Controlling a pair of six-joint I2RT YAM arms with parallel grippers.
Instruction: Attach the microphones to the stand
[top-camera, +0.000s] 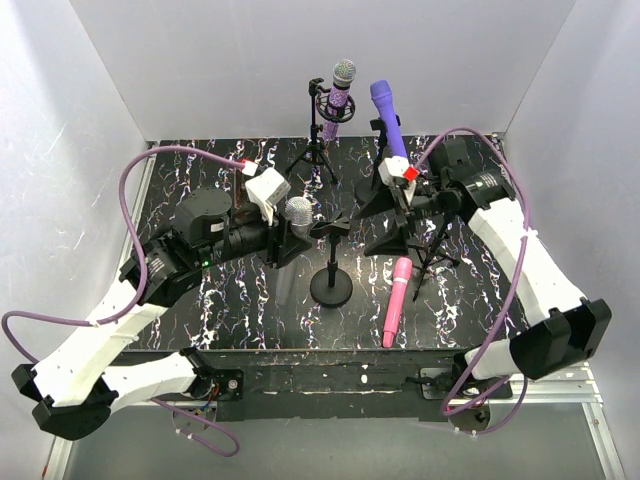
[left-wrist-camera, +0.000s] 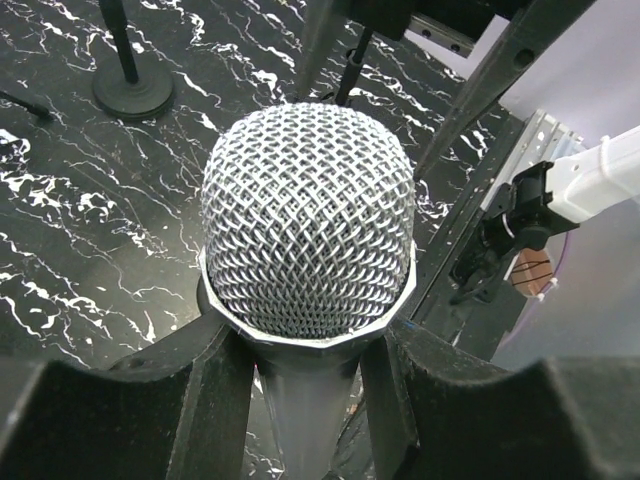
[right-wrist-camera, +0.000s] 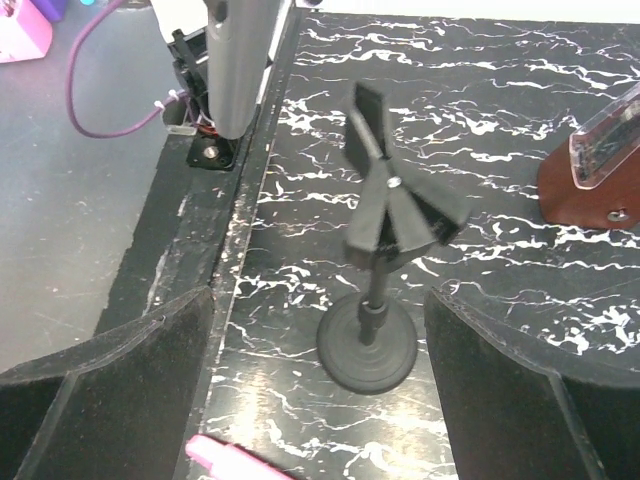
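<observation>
One claw, the left gripper (left-wrist-camera: 300, 400), clamps the silver microphone (left-wrist-camera: 308, 215) mid-frame; the right gripper (right-wrist-camera: 320, 395) gapes wide over the round-base stand (right-wrist-camera: 368, 345).

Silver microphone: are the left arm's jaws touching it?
Touching. The left wrist view shows both jaws pressed against the silver microphone just below its mesh head.

Silver-grey microphone (left-wrist-camera: 308, 225): mesh head fills centre, facing camera.
Left gripper (left-wrist-camera: 305, 392): fingers clamped on the body just under the head.
Bench (left-wrist-camera: 60, 230): black, white-veined.
Round stand base (left-wrist-camera: 133, 92): upper left, on the bench.
</observation>
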